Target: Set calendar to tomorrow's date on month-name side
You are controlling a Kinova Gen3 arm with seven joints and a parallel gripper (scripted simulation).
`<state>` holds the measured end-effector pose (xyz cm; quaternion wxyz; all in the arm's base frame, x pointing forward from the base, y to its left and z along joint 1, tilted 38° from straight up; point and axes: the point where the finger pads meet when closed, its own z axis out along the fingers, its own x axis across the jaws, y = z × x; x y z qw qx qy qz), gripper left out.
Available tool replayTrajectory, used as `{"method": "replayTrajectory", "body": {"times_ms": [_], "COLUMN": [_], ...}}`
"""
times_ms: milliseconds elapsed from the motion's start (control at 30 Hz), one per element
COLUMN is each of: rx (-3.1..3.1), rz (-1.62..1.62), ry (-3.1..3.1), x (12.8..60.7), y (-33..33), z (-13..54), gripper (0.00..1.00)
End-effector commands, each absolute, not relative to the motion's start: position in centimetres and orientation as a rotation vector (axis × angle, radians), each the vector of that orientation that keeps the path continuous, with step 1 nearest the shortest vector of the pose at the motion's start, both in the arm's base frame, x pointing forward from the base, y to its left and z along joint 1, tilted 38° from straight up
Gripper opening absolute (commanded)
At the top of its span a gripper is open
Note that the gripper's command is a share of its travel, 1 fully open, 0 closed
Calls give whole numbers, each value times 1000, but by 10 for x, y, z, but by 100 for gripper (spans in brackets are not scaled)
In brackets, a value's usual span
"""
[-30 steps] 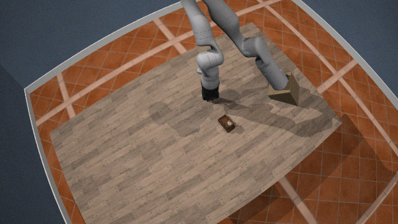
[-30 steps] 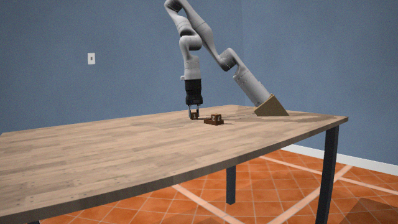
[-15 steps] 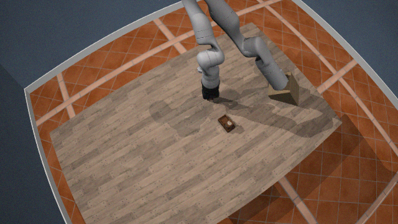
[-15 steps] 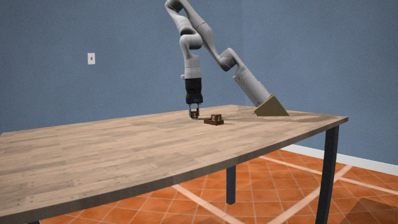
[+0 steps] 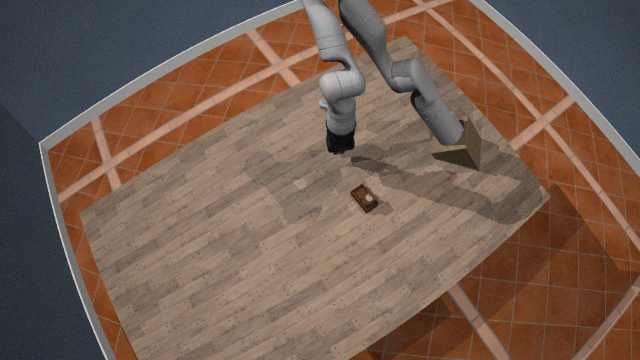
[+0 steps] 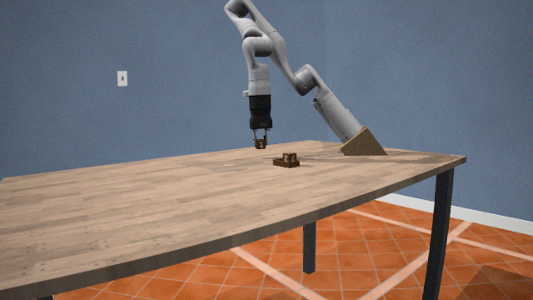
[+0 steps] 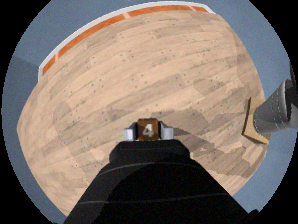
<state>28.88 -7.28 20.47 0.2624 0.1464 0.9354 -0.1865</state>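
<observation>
My gripper [image 6: 261, 142] is shut on a small brown digit cube [image 6: 261, 144] and holds it just above the table, a little left of the tray. In the wrist view the held cube [image 7: 148, 129] shows a white 4 between the fingers. The dark brown tray [image 5: 361, 194] lies flat on the table with one cube [image 5: 369, 198] in it, a white 6 on its top. In the side view the tray [image 6: 286, 162] holds that cube [image 6: 289, 157] at its right end; the left place looks vacant. In the overhead view my gripper [image 5: 340, 144] hides the held cube.
The arm's tan wedge base [image 5: 460, 142] stands on the table behind and to the right of the tray. The arm's links reach over the back of the table.
</observation>
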Motion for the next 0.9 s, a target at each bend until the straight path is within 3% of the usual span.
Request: {"method": "replayTrajectory", "body": {"times_ms": [0, 867], "rx": [388, 388], "rz": [-469, -469], "ry": [2518, 2518], "x": [290, 267], "y": [-63, -43], "z": [215, 254], "gripper": [60, 60]}}
